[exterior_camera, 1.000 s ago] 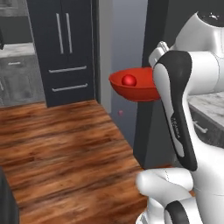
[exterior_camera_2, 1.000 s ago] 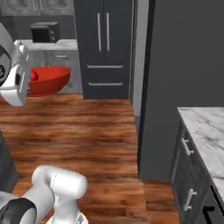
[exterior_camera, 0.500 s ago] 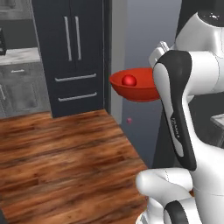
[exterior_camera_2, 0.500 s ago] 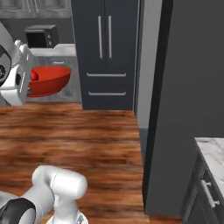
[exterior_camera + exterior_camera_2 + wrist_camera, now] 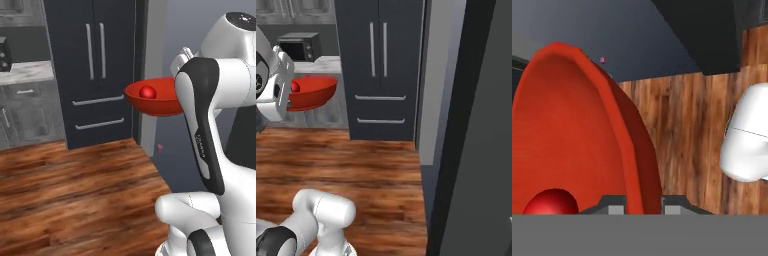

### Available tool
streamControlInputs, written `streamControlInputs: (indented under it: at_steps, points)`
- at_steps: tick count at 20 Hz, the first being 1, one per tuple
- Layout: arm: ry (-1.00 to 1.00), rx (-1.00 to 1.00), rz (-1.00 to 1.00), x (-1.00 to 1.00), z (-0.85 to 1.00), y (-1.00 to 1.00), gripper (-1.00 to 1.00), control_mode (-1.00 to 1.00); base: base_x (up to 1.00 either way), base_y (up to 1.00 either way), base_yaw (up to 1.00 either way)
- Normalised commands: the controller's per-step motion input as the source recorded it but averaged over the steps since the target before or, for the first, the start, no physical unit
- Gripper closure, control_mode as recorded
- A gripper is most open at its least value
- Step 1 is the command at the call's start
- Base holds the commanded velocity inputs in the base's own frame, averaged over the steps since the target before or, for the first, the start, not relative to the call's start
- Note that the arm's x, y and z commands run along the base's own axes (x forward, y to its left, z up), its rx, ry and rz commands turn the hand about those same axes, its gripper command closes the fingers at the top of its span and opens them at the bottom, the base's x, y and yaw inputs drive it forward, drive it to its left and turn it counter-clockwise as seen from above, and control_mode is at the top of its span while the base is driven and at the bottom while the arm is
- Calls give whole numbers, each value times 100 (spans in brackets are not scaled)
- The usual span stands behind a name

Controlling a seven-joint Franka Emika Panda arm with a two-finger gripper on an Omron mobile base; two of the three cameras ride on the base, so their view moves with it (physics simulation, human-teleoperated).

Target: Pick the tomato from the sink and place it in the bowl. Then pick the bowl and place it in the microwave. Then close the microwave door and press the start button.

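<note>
A: Start with the big things. What's in front of the base?

B: A tall dark cabinet (image 5: 100, 70) with two vertical bar handles and two drawers below, standing on a wood floor (image 5: 75, 195). A dark panel (image 5: 476, 130) runs up the right of the right base view. To the left there is a grey table (image 5: 25, 72), and in the right base view a small dark box-shaped appliance (image 5: 300, 46) sits on it. I would take that for the microwave.

A: And the bowl?

B: The bowl (image 5: 152, 97) is up in the air, carried level at the end of the arm, well above the floor. The tomato (image 5: 147, 92) lies inside it, a small red ball near the bottom.

A: How is the hand holding it?

B: In the hand view the hand (image 5: 643, 206) has one finger inside the bowl wall and the other outside, so it is clamped on the rim, nearly closed, with only the wall between the tips. The tomato sits just beside the inner finger.

A: So which step is this?

B: I judge the tomato step done, and the bowl is in transit toward the microwave. The door and the start button are not yet dealt with.

A: What does the next move call for?

B: Probably bringing the microwave into reach, then easing the bowl in level through the opening. A rim pinch is a weak hold; a tilt or jolt could roll the tomato out or let the bowl swing.
</note>
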Motion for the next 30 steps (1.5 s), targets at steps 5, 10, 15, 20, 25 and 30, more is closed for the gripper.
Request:
streamControlInputs:
  at_steps: [5, 10, 15, 20, 25, 30]
  points:
    - [0, 0, 0, 0, 0, 0, 100, 100, 100, 36, 7]
    - [0, 0, 0, 0, 0, 0, 100, 100, 100, 36, 7]
    - [0, 0, 0, 0, 0, 0, 100, 100, 100, 52, 5]
    - [0, 0, 0, 0, 0, 0, 100, 100, 87, 87, 0]
    - [0, 0, 0, 0, 0, 0, 100, 100, 62, 100, 0]
    - [0, 0, 0, 0, 0, 0, 100, 100, 48, 100, 0]
